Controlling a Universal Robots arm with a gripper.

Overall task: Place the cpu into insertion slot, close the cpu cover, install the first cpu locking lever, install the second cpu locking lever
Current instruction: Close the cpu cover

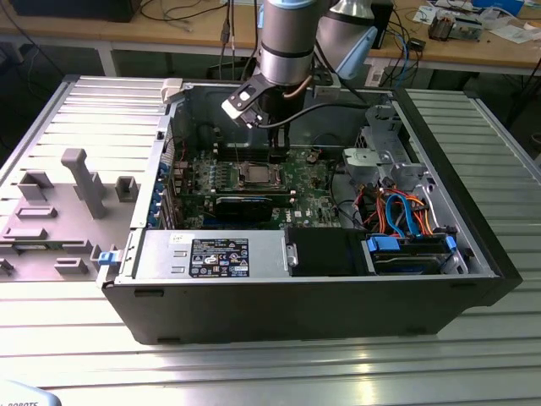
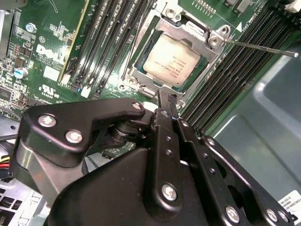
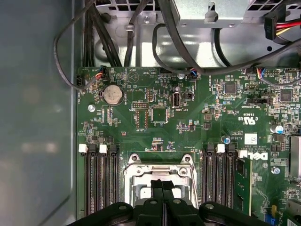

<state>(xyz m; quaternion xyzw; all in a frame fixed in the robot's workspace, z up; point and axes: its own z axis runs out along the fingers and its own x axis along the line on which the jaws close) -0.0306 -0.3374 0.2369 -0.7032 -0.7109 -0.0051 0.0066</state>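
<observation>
Watch out: the thin lever point(image 2: 258, 47) sticks out loose, past the corner of the insertion slot point(image 2: 129, 80) farthest from your claw point(image 2: 165, 101). If the claw pushes it crooked, I think it could slip off the tip and spring back. The tip could also scrape the green board point(image 3: 188, 117). Pushing too hard might bend the cpu cover point(image 2: 197, 33).

Your claw is squeezed all the way closed, its two fingers pressed together with nothing between them. Its tip hangs at the near edge of the slot, and I cannot tell if it touches. The cpu point(image 2: 171, 66) lies flat in the slot just past the tip, with the cover down around it.
</observation>
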